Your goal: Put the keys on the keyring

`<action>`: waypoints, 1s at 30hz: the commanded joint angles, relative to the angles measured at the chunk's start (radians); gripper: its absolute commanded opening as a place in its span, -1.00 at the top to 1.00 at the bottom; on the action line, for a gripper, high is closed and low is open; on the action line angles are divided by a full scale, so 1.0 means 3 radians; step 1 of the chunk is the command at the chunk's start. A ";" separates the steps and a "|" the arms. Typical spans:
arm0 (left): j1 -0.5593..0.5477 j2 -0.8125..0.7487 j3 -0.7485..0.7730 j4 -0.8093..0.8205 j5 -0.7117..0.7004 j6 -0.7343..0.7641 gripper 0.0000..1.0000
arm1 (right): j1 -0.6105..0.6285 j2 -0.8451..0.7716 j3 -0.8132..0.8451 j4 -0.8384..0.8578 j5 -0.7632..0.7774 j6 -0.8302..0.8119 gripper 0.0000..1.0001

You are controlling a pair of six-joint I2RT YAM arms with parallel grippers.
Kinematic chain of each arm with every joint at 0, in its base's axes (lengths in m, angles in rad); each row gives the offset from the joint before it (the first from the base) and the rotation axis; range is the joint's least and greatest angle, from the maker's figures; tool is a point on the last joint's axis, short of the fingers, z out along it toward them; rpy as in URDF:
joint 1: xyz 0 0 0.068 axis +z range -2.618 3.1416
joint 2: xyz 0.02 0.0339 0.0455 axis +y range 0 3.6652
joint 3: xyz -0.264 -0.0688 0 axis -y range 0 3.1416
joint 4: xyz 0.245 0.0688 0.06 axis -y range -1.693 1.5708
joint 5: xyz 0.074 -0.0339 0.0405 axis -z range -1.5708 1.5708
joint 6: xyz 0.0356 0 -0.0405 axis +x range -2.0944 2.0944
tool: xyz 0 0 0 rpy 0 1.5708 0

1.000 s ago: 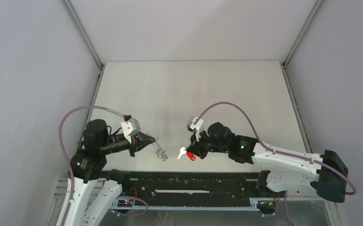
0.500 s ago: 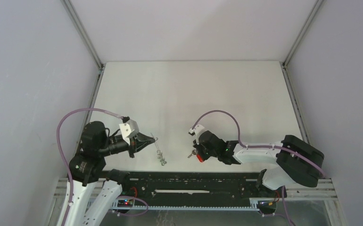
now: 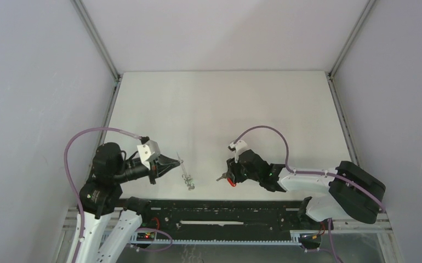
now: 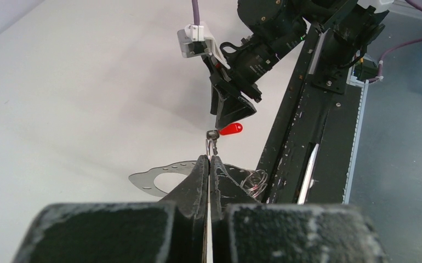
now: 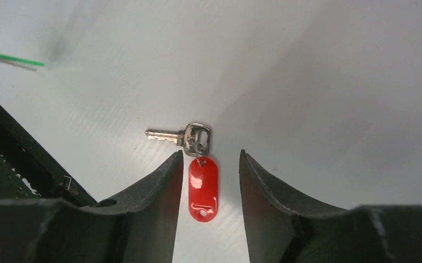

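Right tool [image 5: 210,154]: jaws partly open, gripping nothing. Its two dark fingers [image 5: 157,189] stand either side of the red tag [image 5: 203,186], with bare counter [image 3: 225,109] showing in both gaps. Tips lowered close to the counter, just beyond the black rail [image 3: 225,211].

Left tool [image 4: 209,164]: jaws pressed flat together, pinching a thin wire loop of the keyring [image 3: 187,178] that pokes out past the fingertips. Held above the counter, beyond the rail's left part.

Key [image 5: 177,135]: one, silver, flat on the counter a short way beyond the rail's middle, just ahead of the right tool's fingertips. Blade at a right angle to its tag.

Red tag: oblong plastic, joined to the key's head by a small ring. Lies between the right tool's fingers, touching neither.

Keyring: thin, stiff, silvery. Hangs from the left tool's tip, its low end clear of the counter, apart from the key. From the left wrist, a flat holed metal plate [image 4: 155,179] and some wire coils [image 4: 252,181] hang under the fingers. They are probably parts of the same keyring, though that close view is too cramped to be sure.

Counter: white, matte.

Black rail: runs along the counter's near edge, between the two arm bases.
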 commanded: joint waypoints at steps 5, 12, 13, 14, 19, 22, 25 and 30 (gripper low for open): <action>-0.0010 -0.0035 -0.0064 0.0147 -0.0007 -0.0071 0.99 | -0.0075 0.0040 -0.0102 0.0200 -0.0259 0.0222 0.12; -0.0010 -0.0032 -0.0052 0.0148 -0.0026 -0.0078 0.99 | -0.0172 0.0189 -0.0102 0.0383 -0.0386 0.0215 0.40; -0.0010 -0.0032 -0.0053 0.0148 -0.0027 -0.0077 0.99 | -0.0185 0.0197 -0.0102 0.0401 -0.0409 0.0211 0.41; -0.0010 -0.0027 -0.0056 0.0148 -0.0027 -0.0077 0.99 | -0.0192 0.0207 -0.0098 0.0405 -0.0416 0.0203 0.41; -0.0010 -0.0023 -0.0059 0.0149 -0.0039 -0.0077 0.99 | -0.0203 0.0238 -0.0092 0.0394 -0.0418 0.0190 0.46; -0.0010 -0.0026 -0.0061 0.0146 -0.0043 -0.0082 0.99 | -0.0203 0.0252 -0.0091 0.0411 -0.0420 0.0192 0.53; -0.0007 -0.0035 -0.0073 0.0148 -0.0050 -0.0087 0.99 | -0.0198 0.0265 -0.0092 0.0442 -0.0421 0.0199 0.60; -0.0006 -0.0039 -0.0077 0.0143 -0.0053 -0.0087 0.99 | -0.0195 0.0278 -0.0088 0.0447 -0.0416 0.0207 0.69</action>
